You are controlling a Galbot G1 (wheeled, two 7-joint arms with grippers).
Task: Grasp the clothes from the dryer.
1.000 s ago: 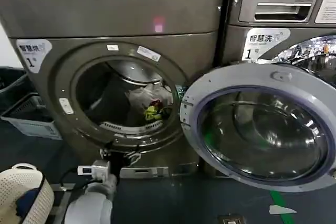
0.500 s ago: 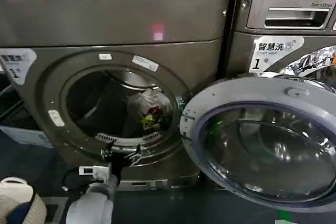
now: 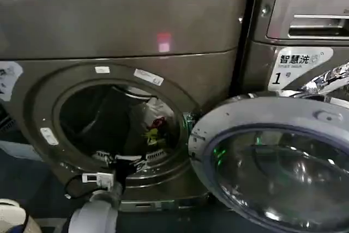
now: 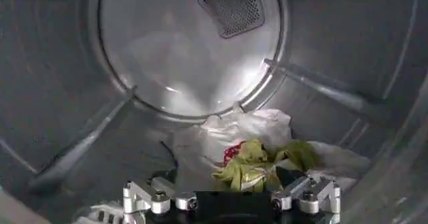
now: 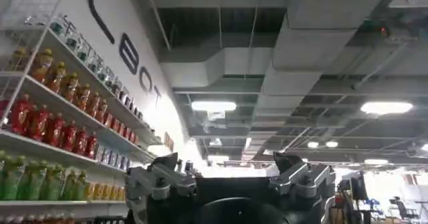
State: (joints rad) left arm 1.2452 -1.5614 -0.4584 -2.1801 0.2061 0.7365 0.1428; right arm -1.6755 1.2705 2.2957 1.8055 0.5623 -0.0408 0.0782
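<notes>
Left gripper, jaws apart at lower centre, nears clothes in dryer; may snag drum rim.

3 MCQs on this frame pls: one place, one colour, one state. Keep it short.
1. Where do the clothes lie?
A. inside the drum
B. on the floor
C. on the open door

2. Colour of the piece on top of the bundle?
A. blue
B. yellow-green
C. black

3. The left hand is:
A. shut on the clothes
B. open, short of the clothes
C. shut on the door rim

Answers:
1 A, they sit low in the dryer drum.
2 B, seen in the left wrist view.
3 B, fingers spread, nothing between them.
</notes>
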